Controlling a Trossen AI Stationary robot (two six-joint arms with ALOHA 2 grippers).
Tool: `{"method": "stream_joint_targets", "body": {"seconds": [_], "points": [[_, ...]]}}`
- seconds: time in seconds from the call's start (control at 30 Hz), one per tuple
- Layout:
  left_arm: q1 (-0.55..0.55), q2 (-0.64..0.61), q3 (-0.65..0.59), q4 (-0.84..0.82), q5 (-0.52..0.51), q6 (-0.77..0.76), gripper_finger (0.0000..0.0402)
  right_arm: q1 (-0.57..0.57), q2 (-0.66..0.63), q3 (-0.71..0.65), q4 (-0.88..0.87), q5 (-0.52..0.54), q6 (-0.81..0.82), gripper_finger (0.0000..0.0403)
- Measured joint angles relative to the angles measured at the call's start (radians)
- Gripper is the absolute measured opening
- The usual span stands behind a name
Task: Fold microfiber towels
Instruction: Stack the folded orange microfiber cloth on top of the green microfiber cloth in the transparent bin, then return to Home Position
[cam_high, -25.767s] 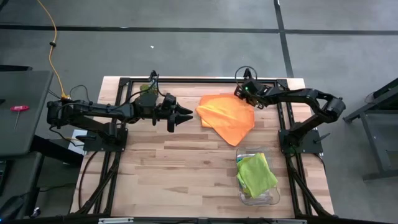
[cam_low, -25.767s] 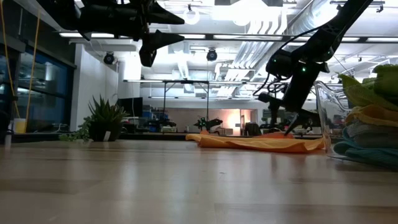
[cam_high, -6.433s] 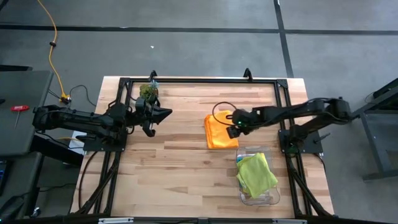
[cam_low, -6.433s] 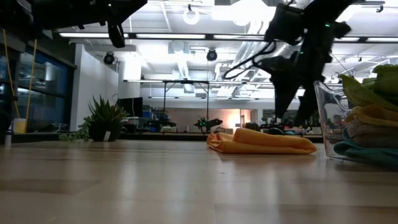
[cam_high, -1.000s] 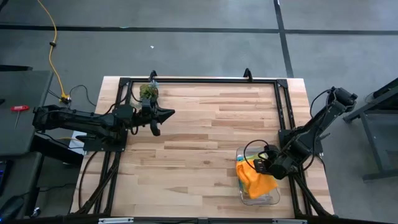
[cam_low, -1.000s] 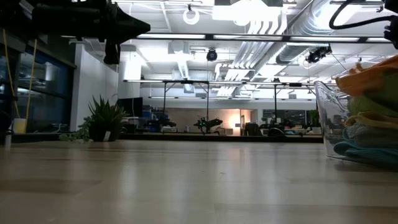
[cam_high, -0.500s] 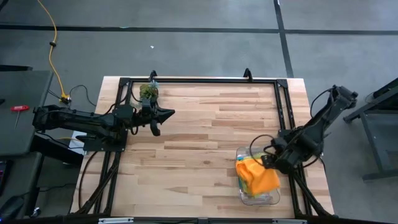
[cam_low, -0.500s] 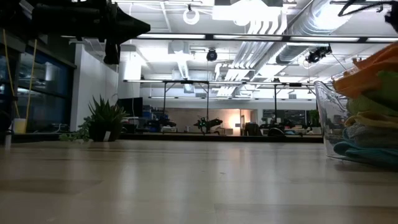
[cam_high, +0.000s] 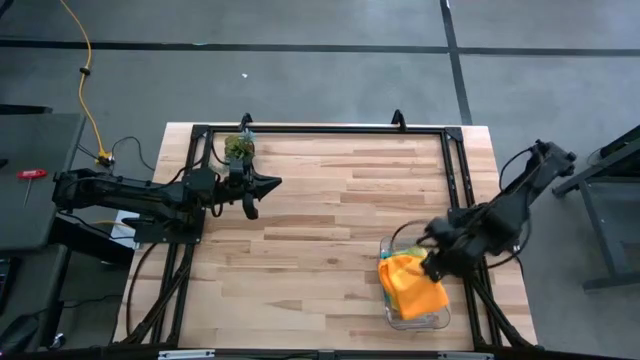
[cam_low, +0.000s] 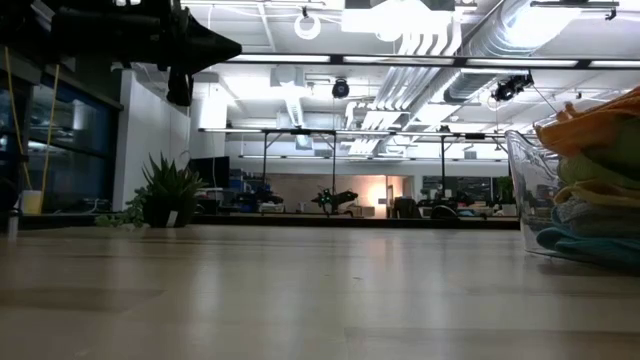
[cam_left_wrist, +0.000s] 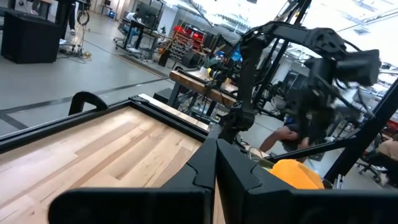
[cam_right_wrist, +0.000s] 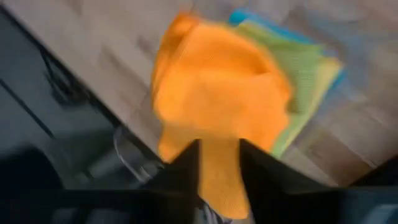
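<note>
Folded orange microfiber towel (cam_high: 412, 281) lying atop stack inside clear plastic bin (cam_high: 394, 246). Right gripper (cam_high: 432, 262) hovering over bin, fingers parted, released. Best lifting clear without snagging cloth. Left gripper (cam_high: 262, 184) clenched, waiting far from bin.

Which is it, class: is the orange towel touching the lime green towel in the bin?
Touching. The right wrist view shows the orange towel lying directly on the lime green towel, no gap.
</note>
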Motion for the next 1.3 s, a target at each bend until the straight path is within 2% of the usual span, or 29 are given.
{"method": "stream_joint_targets", "body": {"seconds": [0.07,0.1,0.4,0.67,0.87,1.07,1.3], "points": [[0.000,0.000,0.000,0.000,0.000,0.000,0.0000,-0.017,0.072,0.014,0.044,-0.067,-0.116,0.0039],[0.000,0.000,0.000,0.000,0.000,0.000,0.0000,-0.021,0.112,0.025,0.060,-0.089,-0.180,0.0021],[0.000,0.000,0.000,0.000,0.000,-0.002,0.0000,-0.012,0.415,0.090,0.057,-0.120,-0.623,0.0008],[0.000,0.000,0.000,-0.001,-0.001,-0.028,0.0000,-0.045,0.591,0.082,0.130,-0.107,-0.809,0.0002],[0.000,0.000,0.000,-0.007,-0.001,-0.028,0.0000,-0.053,0.686,0.046,0.239,-0.177,-0.844,0.0001],[0.000,0.000,0.000,-0.006,-0.002,-0.028,0.0000,-0.053,0.633,0.042,0.177,-0.188,-0.828,0.0000],[0.000,0.000,0.000,-0.006,-0.004,-0.025,0.0000,-0.081,0.342,0.041,0.067,-0.128,-0.718,0.0000]]}}
